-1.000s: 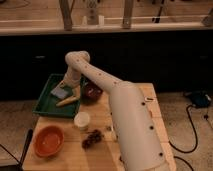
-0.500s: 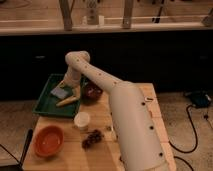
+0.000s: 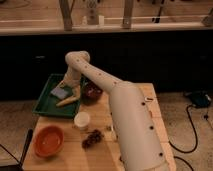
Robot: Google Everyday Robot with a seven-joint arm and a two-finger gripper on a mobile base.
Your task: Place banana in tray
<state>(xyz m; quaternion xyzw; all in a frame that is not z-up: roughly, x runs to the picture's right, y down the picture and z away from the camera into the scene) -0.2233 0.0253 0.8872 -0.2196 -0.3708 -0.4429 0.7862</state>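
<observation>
Gripper [image 3: 73, 90] hangs over the green tray [image 3: 46, 103], mostly hidden by the arm [image 3: 120, 115]; the banana [image 3: 67, 101] lies in the tray beside a blue-grey block [image 3: 59, 92] on the wooden table [image 3: 70, 159], dark cabinets behind

I am looking at what seems a robot test room rather than a home. My arm [image 3: 117, 107] is reaching across a small wooden table [image 3: 155, 107], with the gripper [image 3: 75, 90] hanging over the dark green tray [image 3: 46, 102] where the banana [image 3: 67, 101] is lying. Toy-like props are sitting around: an orange bowl [image 3: 48, 141], a white cup [image 3: 82, 120]. A glass partition [image 3: 100, 15] is running behind, and a cable [image 3: 192, 125] is trailing over speckled floor.
</observation>
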